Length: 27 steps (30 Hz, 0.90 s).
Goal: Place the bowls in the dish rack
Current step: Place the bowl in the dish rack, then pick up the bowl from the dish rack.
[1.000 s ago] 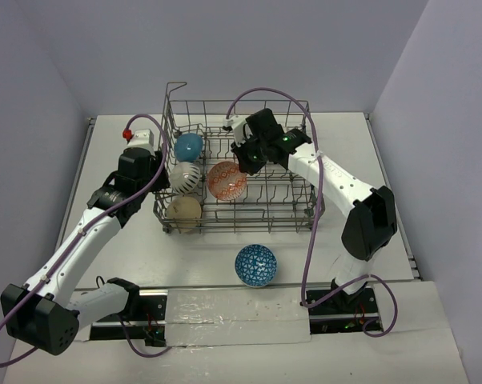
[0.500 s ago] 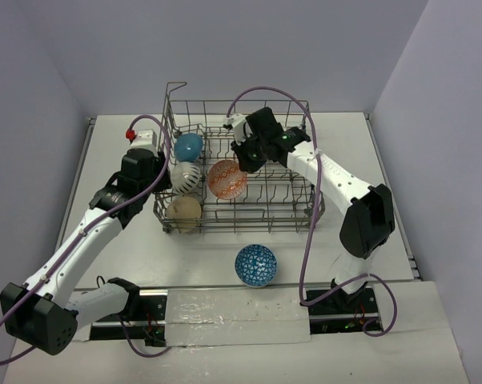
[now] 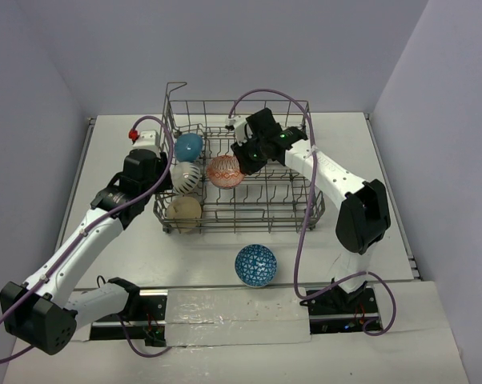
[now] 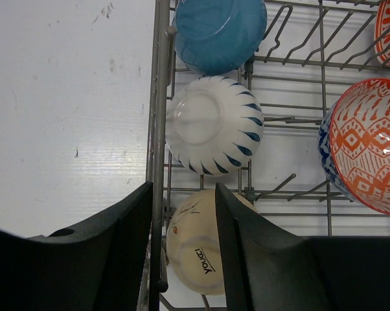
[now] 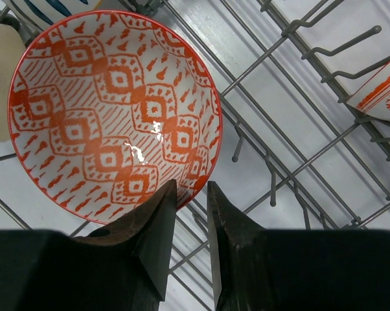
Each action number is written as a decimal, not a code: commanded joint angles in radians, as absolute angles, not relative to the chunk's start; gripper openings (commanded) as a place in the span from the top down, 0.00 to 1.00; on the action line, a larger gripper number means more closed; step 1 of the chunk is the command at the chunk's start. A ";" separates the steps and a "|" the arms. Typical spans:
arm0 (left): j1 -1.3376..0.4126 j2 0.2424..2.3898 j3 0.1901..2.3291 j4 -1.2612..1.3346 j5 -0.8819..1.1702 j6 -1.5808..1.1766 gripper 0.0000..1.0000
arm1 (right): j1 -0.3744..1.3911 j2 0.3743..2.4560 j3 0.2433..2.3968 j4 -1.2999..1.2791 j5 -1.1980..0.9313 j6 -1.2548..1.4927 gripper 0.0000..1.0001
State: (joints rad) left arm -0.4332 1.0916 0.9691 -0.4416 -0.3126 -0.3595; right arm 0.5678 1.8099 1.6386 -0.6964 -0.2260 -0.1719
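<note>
The dish rack (image 3: 249, 218) stands mid-table and holds a teal bowl (image 3: 188, 146), a white blue-striped bowl (image 3: 185, 176), a cream bowl (image 3: 184, 211) and an orange patterned bowl (image 3: 224, 171). A blue patterned bowl (image 3: 255, 265) sits on the table in front of the rack. My right gripper (image 5: 192, 188) is open just off the rim of the orange bowl (image 5: 111, 110), with the rim and rack wires showing between its fingers. My left gripper (image 4: 183, 191) is open astride the rack's left wall (image 4: 159, 97), above the cream bowl (image 4: 198, 259).
Another orange-and-white bowl (image 5: 383, 84) leans among the tines at the rack's back. The rack's raised corner handle (image 3: 175, 88) stands at its far left. Purple cables loop over both arms. Walls close in the table on the left, back and right.
My right gripper's jaws have parted off the orange bowl, which now rests a little farther back in the rack. The left arm has hardly moved.
</note>
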 commanded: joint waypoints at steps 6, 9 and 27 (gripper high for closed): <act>-0.449 1.106 0.985 -0.479 -0.321 -0.348 0.53 | 0.548 1.789 1.674 -0.687 -0.221 -0.160 0.61; -0.454 1.101 0.985 -0.480 -0.328 -0.348 0.53 | 0.532 1.757 1.663 -0.673 -0.235 -0.153 0.56; -0.569 1.129 1.121 -0.580 -0.572 -0.351 0.53 | 0.469 1.589 1.605 -0.581 -0.319 -0.100 0.48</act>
